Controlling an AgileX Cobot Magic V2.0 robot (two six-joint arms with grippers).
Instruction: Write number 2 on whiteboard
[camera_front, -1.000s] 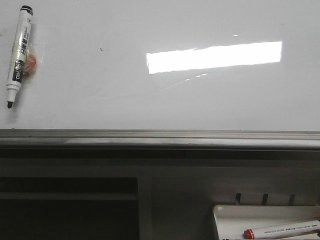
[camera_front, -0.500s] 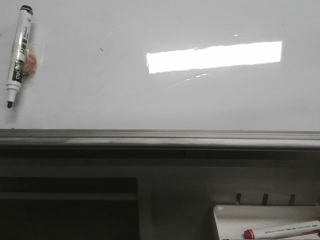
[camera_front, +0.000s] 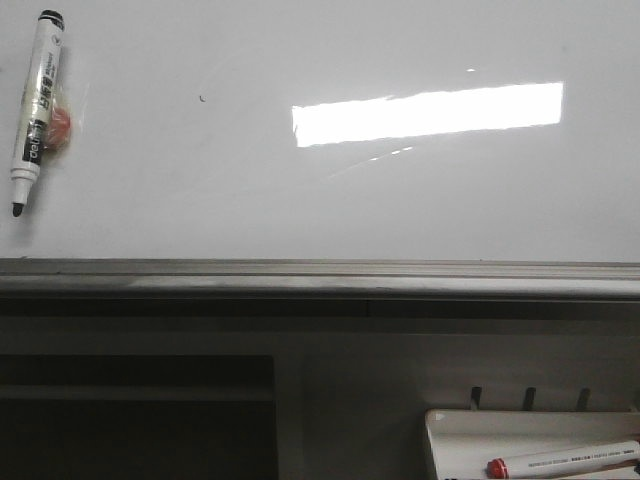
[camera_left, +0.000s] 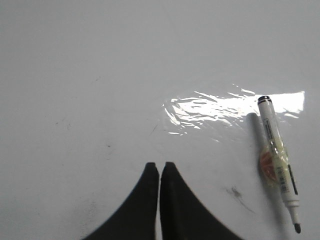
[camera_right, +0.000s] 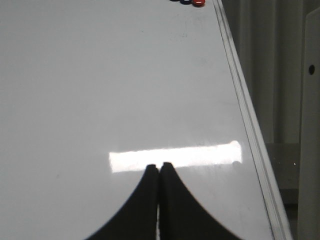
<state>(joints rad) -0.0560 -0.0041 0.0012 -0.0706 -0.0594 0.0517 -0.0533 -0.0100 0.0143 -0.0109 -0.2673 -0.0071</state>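
Observation:
The whiteboard (camera_front: 300, 200) is glossy white with a bright rectangular reflection and a grey bottom rail (camera_front: 320, 275). No number 2 shows on it; only a tiny dark speck (camera_front: 202, 98) is there. A white marker with a black tip (camera_front: 34, 110) is stuck to the board at far left, tip down, with a red-orange blob behind it. It also shows in the left wrist view (camera_left: 279, 161). My left gripper (camera_left: 159, 165) is shut and empty, facing the board beside the marker. My right gripper (camera_right: 160, 166) is shut and empty, facing the board (camera_right: 100, 100) near its edge.
A small white tray (camera_front: 460, 430) at lower right holds a red-capped marker (camera_front: 565, 460). Dark shelving (camera_front: 130, 400) lies below the rail. Coloured round magnets (camera_right: 192, 2) sit at the board's far corner in the right wrist view. A faint smudge (camera_left: 235, 192) marks the board.
The marker at far left sits very slightly higher in the front view. Nothing else has visibly changed.

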